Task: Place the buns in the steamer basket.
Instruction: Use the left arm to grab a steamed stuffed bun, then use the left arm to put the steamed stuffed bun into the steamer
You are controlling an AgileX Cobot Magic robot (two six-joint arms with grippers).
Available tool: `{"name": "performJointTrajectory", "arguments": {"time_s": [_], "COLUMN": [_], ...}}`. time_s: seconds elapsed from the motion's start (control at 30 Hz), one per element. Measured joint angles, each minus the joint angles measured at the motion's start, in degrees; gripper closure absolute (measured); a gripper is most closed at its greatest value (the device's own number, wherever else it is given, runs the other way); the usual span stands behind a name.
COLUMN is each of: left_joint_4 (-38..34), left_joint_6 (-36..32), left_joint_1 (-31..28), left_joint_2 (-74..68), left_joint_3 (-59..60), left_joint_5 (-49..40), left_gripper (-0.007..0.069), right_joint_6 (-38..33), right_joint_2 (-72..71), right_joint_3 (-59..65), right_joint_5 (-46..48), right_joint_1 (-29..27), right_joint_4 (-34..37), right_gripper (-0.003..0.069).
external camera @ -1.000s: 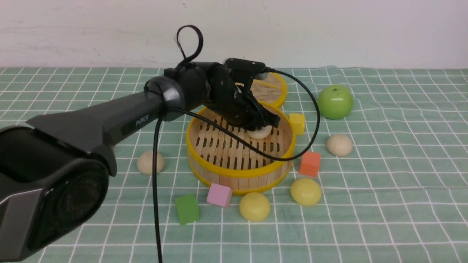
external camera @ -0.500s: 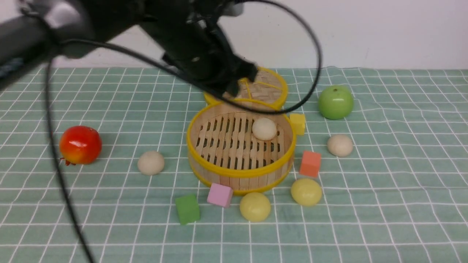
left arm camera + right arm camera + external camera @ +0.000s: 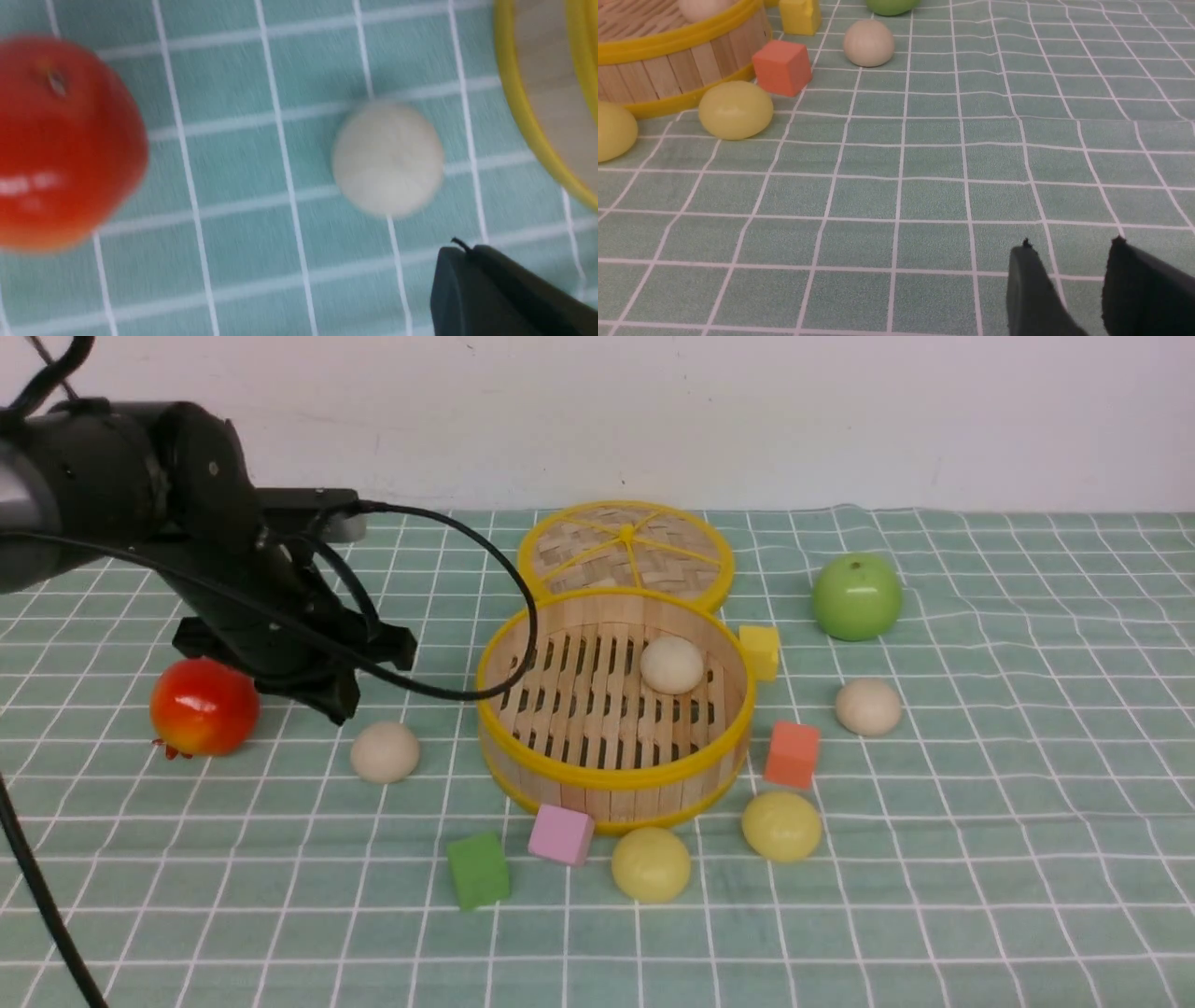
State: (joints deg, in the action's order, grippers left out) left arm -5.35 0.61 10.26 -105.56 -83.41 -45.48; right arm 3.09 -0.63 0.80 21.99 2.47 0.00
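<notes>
While the beige bun [image 3: 385,751] rests on the bench [image 3: 934,896] just left of the steamer basket [image 3: 611,779], I find the left end effector [image 3: 469,254], pressed together and empty, slightly farther left and behind it, so that arm is nearer.

Bright, even, diffuse light fills the front view, seemingly from overhead (shadows are short and soft, sitting close under each thing). Small glossy highlights show on the green apple [image 3: 856,596] and the red fruit [image 3: 204,706], and the white wall behind looks flat and slightly washed out. That view is sharp throughout. The left wrist view is smeared by motion blur: the red fruit, a beige bun [image 3: 387,158] and the white lines of the checked cloth [image 3: 233,154] all have soft edges. The right wrist view is crisp, with a faint sheen on a pale yellow bun [image 3: 735,109].
</notes>
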Motion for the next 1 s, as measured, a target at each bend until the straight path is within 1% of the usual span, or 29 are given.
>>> {"name": "performJointTrajectory", "arguments": {"time_s": [0.1, 0.13, 0.17, 0.2, 0.23, 0.3, 0.4, 0.5, 0.63, 0.73, 0.77, 0.8, 0.83, 0.87, 0.9, 0.97, 1.0], "left_joint_4": [-0.6, -0.6, -0.7, -0.7, -0.5, 0.0, 0.1, 0.1, 0.1, 0.1, 0.0, -0.1, -0.3, -0.6, -0.8, -1.1, -1.2], "left_joint_6": [-1.0, -1.0, -1.1, -1.1, -1.2, -1.2, -1.4, -1.4, -1.4, -1.4, -1.4, -1.4, -1.4, -1.4, -1.4, -1.4, -1.4], "left_joint_1": [0.0, 0.0, 0.0, 0.0, 0.0, 0.0, 0.0, 0.0, 0.0, 0.0, 0.0, 0.0, 0.0, 0.0, 0.1, 0.5, 0.4], "left_joint_2": [-2.0, -2.1, -3.1, -3.4, -4.4, -5.9, -7.7, -9.4, -10.5, -10.7, -10.7, -10.7, -10.6, -10.4, -9.8, -8.3, -8.1], "left_joint_3": [0.0, 0.0, 0.0, 0.0, 0.0, 0.0, 0.0, 0.0, 0.0, -0.1, -0.1, -0.1, -0.1, -0.1, -0.1, -0.2, -0.3], "left_joint_5": [3.4, 3.5, 4.9, 5.5, 6.9, 8.9, 11.1, 12.3, 12.7, 12.9, 12.8, 12.6, 12.2, 11.5, 10.8, 8.9, 8.9], "left_gripper": [0.054, 0.0533, 0.049, 0.0471, 0.0428, 0.0377, 0.0344, 0.034, 0.0351, 0.038, 0.0415, 0.0434, 0.0474, 0.0546, 0.0595, 0.0631, 0.0631], "right_joint_6": [0.0, 0.0, 0.0, 0.0, 0.0, 0.0, 0.0, 0.0, 0.0, 0.0, 0.0, 0.0, 0.0, 0.0, 0.0, 0.0, 0.0], "right_joint_2": [0.0, 0.0, 0.0, 0.0, 0.0, 0.0, 0.0, 0.0, 0.0, 0.0, 0.0, 0.0, 0.0, 0.0, 0.0, 0.0, 0.0], "right_joint_3": [0.0, 0.0, 0.0, 0.0, 0.0, 0.0, 0.0, 0.0, 0.0, 0.0, 0.0, 0.0, 0.0, 0.0, 0.0, 0.0, 0.0], "right_joint_5": [0.0, 0.0, 0.0, 0.0, 0.0, 0.0, 0.0, 0.0, 0.0, 0.0, 0.0, 0.0, 0.0, 0.0, 0.0, 0.0, 0.0], "right_joint_1": [0.0, 0.0, 0.0, 0.0, 0.0, 0.0, 0.0, 0.0, 0.0, 0.0, 0.0, 0.0, 0.0, 0.0, 0.0, 0.0, 0.0], "right_joint_4": [0.0, 0.0, 0.0, 0.0, 0.0, 0.0, 0.0, 0.0, 0.0, 0.0, 0.0, 0.0, 0.0, 0.0, 0.0, 0.0, 0.0], "right_gripper": [0.0419, 0.0419, 0.0419, 0.0419, 0.0419, 0.0419, 0.0419, 0.0419, 0.0419, 0.0419, 0.0419, 0.0419, 0.0419, 0.0419, 0.0419, 0.0419, 0.0419]}}
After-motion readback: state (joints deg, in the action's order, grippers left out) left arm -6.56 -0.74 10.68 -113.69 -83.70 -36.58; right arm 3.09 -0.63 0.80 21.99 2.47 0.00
